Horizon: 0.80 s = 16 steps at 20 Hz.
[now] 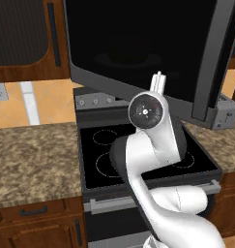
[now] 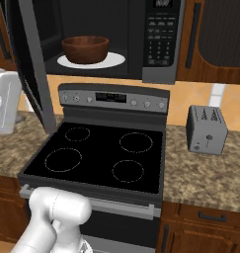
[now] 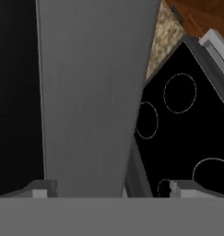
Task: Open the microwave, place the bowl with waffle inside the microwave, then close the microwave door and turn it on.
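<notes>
The microwave point(image 2: 161, 39) hangs above the stove with its door point(image 1: 138, 43) swung wide open to the left. Inside it, the reddish-brown bowl point(image 2: 85, 48) stands upright on the white turntable plate point(image 2: 114, 61). The bowl's rim hides the waffle. In the hand view my gripper point(image 3: 113, 190) is open, its fingertips point(image 3: 44, 188) far apart, right up against the door's grey frame point(image 3: 90, 92). My white hand point(image 2: 3, 104) sits on the outer side of the door point(image 2: 27, 59), low by its bottom edge.
The black-topped stove point(image 2: 101, 153) lies directly below, with its knob panel point(image 2: 114, 98) behind it. A small grey toaster point(image 2: 206, 129) stands on the granite counter point(image 2: 200, 173) to the right. More counter point(image 1: 32, 155) runs left of the stove, under wooden cabinets point(image 1: 22, 38).
</notes>
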### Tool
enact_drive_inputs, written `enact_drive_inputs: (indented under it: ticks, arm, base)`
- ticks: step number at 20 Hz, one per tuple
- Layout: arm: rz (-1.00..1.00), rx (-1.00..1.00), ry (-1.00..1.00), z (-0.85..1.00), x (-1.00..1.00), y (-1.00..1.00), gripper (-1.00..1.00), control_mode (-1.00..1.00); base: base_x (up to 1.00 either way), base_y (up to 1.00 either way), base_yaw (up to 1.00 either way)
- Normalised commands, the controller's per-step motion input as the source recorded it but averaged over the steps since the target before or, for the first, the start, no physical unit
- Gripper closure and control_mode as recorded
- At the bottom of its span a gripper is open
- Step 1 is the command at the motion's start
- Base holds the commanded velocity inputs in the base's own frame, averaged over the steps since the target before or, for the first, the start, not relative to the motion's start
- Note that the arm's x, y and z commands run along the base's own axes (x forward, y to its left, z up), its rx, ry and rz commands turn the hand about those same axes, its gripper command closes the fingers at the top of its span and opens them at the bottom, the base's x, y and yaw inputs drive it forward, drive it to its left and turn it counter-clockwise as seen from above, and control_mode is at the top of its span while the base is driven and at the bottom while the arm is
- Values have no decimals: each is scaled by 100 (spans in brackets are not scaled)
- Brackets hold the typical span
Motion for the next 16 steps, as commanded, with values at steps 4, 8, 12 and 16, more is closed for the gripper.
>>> enact_drive_inputs:
  ticks: [4,8,12,16]
  arm:
    - [15,23,-10,14,56,-41,-100,-100]
    - [11,20,-4,36,54,-36,-100,-100]
    - [9,17,-3,37,51,-30,-100,-100]
    - [9,15,-4,38,49,-30,-100,-100]
  base:
    - [0,0,0]
    - [0,0,0]
    - [0,0,0]
    - [0,0,0]
